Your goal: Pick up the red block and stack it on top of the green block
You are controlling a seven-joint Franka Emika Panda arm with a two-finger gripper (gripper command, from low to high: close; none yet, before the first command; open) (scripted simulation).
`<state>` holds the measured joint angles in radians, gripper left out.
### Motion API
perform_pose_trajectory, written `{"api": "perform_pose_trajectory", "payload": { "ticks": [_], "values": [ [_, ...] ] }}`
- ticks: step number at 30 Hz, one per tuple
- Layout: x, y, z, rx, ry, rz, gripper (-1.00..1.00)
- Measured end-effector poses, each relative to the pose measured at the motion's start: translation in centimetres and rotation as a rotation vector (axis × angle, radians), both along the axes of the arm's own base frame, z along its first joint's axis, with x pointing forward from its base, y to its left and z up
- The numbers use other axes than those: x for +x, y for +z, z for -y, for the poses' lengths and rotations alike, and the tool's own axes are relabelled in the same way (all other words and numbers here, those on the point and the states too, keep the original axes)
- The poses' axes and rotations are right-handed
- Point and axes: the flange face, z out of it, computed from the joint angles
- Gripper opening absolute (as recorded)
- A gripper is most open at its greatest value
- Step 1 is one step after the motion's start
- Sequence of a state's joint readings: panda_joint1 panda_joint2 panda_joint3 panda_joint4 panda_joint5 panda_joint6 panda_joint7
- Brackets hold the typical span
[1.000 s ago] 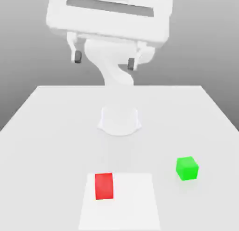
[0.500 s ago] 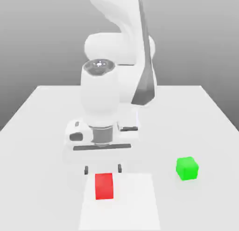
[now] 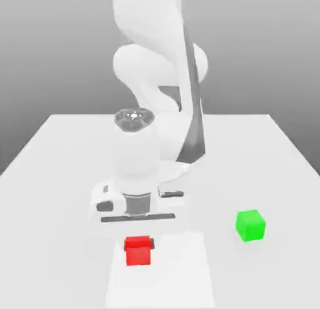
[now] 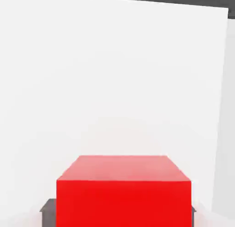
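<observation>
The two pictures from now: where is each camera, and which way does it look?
Exterior view: off the arm, raised, looking down across the table toward the robot's base side; it shows the white arm, its hand and the gripper at the red block, with the green block off to the exterior view's right.
Hand view: on the robot's hand, looking past the fingertips at the red block and the white patch beneath it; dark bits of both fingers show beside the block.
Both share: the red block, the fingers and the white patch.
</observation>
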<state>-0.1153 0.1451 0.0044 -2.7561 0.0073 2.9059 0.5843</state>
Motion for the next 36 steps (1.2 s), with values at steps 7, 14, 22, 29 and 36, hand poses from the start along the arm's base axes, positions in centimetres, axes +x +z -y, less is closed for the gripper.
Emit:
{"api": "perform_pose_trajectory", "payload": {
  "ticks": [7, 14, 22, 29, 36],
  "values": [
    [-0.2, 4.2, -1.6, 0.001, -0.079, 0.000, -1.00],
    [-0.6, 6.1, -8.8, 0.011, -0.299, 0.008, -1.00],
    [-2.7, 7.4, -15.7, 0.018, -0.583, 0.007, -1.00],
    [-5.8, 7.7, -21.4, 0.015, -0.823, 0.001, -1.00],
    [-9.2, 7.3, -25.5, -0.001, -1.037, 0.000, -1.00]
  ]
}}
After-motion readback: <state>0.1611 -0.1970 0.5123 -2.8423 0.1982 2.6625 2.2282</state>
